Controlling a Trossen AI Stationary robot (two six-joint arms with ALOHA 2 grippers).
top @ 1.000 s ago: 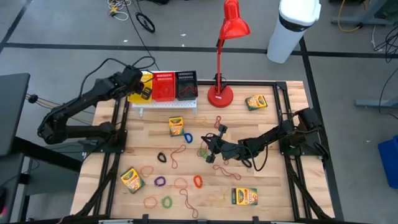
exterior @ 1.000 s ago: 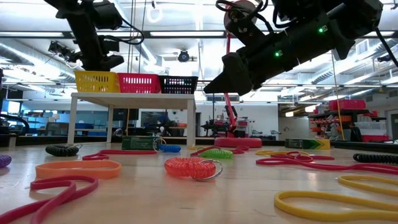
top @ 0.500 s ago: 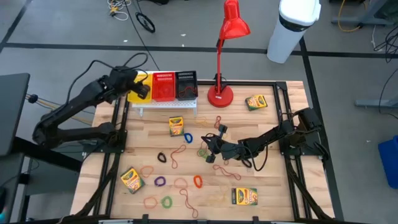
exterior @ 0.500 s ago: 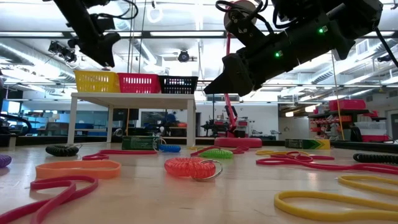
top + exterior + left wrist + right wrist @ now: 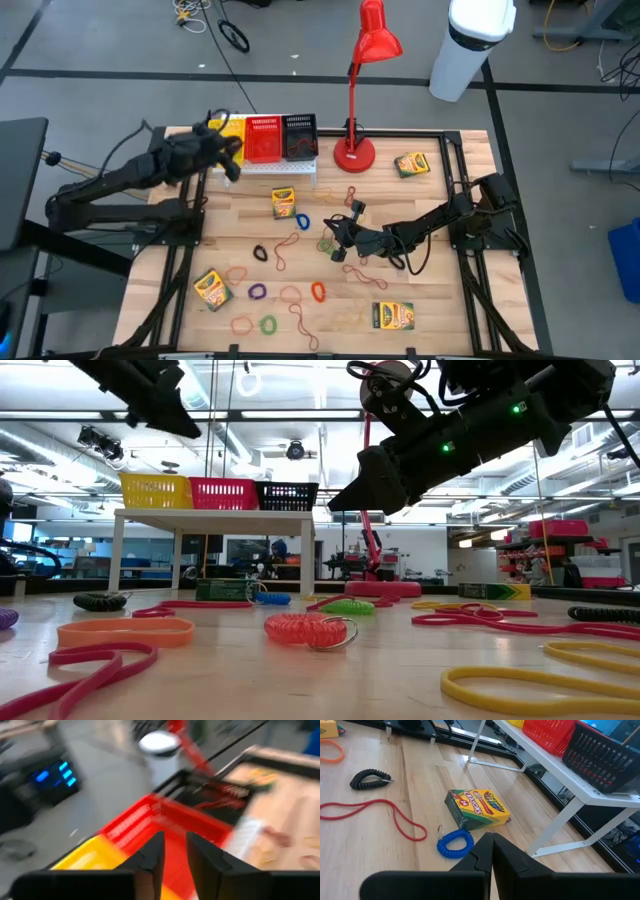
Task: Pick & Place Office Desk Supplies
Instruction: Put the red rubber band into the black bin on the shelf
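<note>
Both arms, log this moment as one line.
left gripper: near baskets, nothing held | right gripper: shut, mid-table | crayon box: on table

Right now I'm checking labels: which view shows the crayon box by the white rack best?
The right wrist view: the crayon box fills it, label readable. The high view shows it small; the low view shows only its edge; the left wrist view misses it.

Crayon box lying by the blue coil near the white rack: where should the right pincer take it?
The crayon box lies flat, printed face up, beside the blue coil. Probably best to come straight down and pinch across its two long side edges near the middle. The right pincer looks shut, so it should open first.
</note>
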